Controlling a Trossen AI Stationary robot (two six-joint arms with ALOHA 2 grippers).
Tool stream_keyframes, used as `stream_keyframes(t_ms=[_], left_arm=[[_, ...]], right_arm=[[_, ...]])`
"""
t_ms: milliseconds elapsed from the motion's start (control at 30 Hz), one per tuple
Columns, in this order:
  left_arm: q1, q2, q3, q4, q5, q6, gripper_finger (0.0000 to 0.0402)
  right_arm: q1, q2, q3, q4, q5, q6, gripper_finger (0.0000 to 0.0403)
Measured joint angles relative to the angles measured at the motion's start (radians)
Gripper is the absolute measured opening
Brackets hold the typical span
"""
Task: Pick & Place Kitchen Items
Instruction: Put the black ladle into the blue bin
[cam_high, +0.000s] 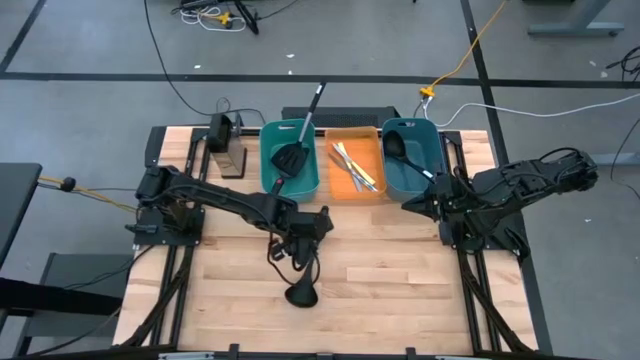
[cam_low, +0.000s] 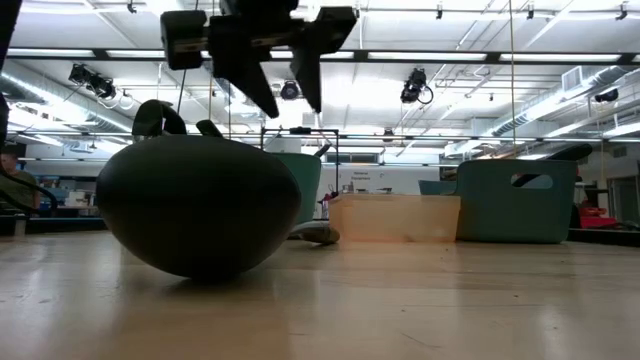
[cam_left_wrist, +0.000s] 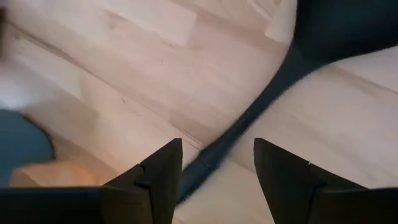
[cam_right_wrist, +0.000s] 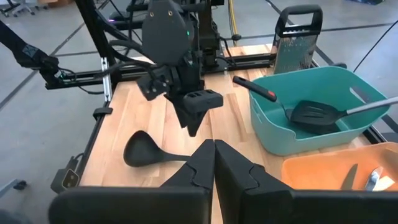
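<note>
A black ladle (cam_high: 302, 293) lies on the wooden table near the front middle. Its bowl is toward the near edge and its handle (cam_left_wrist: 249, 118) runs toward the far edge. My left gripper (cam_high: 300, 250) hovers open above the handle, fingers pointing down, one on either side, touching nothing; it also shows in the right wrist view (cam_right_wrist: 191, 127). My right gripper (cam_right_wrist: 214, 146) is shut and empty at the table's right, in front of the right teal bin. A black slotted spatula (cam_high: 293, 158) lies in the left teal bin, and another black ladle (cam_high: 398, 148) lies in the right teal bin.
Three bins stand in a row at the far edge: the left teal bin (cam_high: 272, 165), an orange bin (cam_high: 368, 150) with thin sticks (cam_high: 352, 165), and the right teal bin (cam_high: 432, 155). A metal grater (cam_high: 228, 148) stands left of them. Bare wood lies left and right of the ladle.
</note>
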Motion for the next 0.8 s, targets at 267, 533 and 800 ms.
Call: stream_keyframes(t_ms=[267,533,800], left_arm=[[0.000,0.013,0.000,-0.013,0.004,0.019,0.0204],[0.000,0.013,0.000,-0.013,0.051,0.020,0.0204],[0.000,0.013,0.000,-0.012,0.060,0.063,0.0199]], right_arm=[[0.000,0.000,0.000,0.000,0.000,0.000,0.0016],[0.000,0.000,0.000,0.000,0.000,0.000,0.0016],[0.000,0.000,0.000,-0.001,0.000,0.000,0.0016]])
